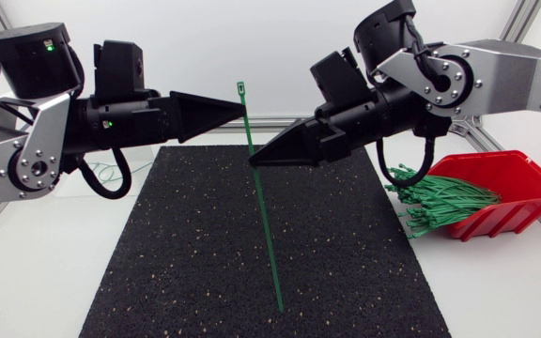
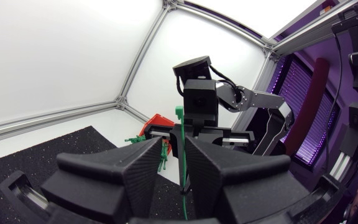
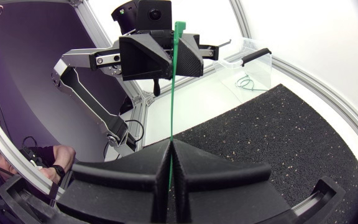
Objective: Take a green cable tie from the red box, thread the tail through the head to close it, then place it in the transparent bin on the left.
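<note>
A long green cable tie (image 1: 265, 221) hangs nearly upright over the black mat (image 1: 186, 272), its head (image 1: 241, 89) at the top. My right gripper (image 1: 255, 160) is shut on its strap a little below the head, as the right wrist view shows (image 3: 169, 149). My left gripper (image 1: 242, 108) points at the strap just under the head. In the left wrist view its fingers (image 2: 148, 162) stand a little apart with the tie (image 2: 181, 155) running between them. The red box (image 1: 505, 188) holds several green ties (image 1: 440, 202) at the right. The transparent bin (image 3: 247, 59) lies behind my left arm.
A looped green tie (image 3: 247, 83) lies inside the bin. The red box (image 2: 156, 122) shows beyond my right arm in the left wrist view. Loose ties spill over the box's left edge toward the mat.
</note>
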Motion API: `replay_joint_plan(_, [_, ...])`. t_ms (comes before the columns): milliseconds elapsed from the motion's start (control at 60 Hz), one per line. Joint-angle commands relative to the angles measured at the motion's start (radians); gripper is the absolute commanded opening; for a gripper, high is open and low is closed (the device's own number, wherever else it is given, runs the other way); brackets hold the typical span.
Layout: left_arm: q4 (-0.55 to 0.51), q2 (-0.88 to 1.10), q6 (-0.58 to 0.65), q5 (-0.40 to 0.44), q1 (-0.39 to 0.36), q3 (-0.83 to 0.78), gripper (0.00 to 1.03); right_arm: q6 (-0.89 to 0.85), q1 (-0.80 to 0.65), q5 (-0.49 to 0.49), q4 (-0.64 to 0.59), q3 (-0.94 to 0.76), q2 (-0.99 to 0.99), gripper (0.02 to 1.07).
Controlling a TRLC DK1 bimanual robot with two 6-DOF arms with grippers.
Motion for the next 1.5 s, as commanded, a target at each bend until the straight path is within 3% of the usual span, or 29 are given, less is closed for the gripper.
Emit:
replay_joint_plan(0, [0.02,0.016,-0.026,-0.003,-0.005,0.029,0.27,0.025,0.003,-0.008,0.013,-0.03,-0.003,0.08])
replay_joint_plan(733, [0.032,0.012,-0.041,-0.003,-0.014,0.015,0.24,0.042,-0.002,-0.011,0.039,-0.052,0.002,0.08])
replay_joint_plan(950, [0.033,0.015,-0.041,-0.005,-0.014,0.017,0.16,0.051,-0.002,-0.011,0.051,-0.053,0.002,0.08])
replay_joint_plan(1483, [0.033,0.021,-0.044,-0.005,-0.018,0.023,0.1,0.051,0.001,-0.009,0.053,-0.053,0.003,0.08])
